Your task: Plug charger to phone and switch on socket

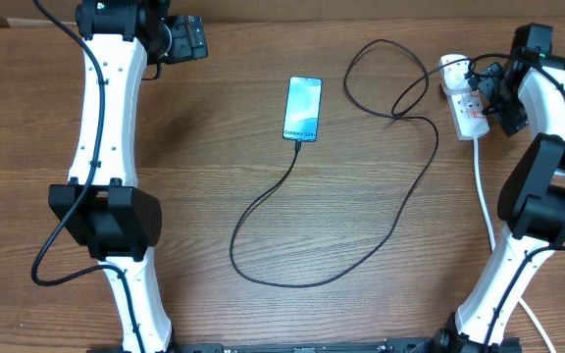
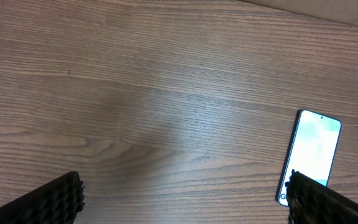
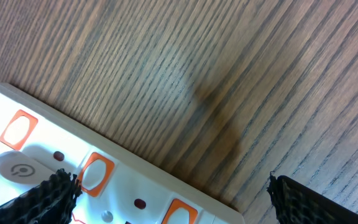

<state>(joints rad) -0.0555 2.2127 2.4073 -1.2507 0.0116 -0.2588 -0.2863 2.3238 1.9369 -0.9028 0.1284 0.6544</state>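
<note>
Black charger (image 1: 361,250), white socket (image 1: 467,106)

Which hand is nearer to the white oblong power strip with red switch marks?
Right. The right hand hovers just over the white oblong power strip; the left hand is far away at the opposite side.

**user1:** what's on screen?

**user2:** mostly wood-grain table (image 2: 135,93). phone (image 2: 312,152) lying flat over on the right, screen lit. left gripper (image 2: 185,190) is spread wide, one black tip in each bottom corner, and the one by the phone covers its lower end.
</note>
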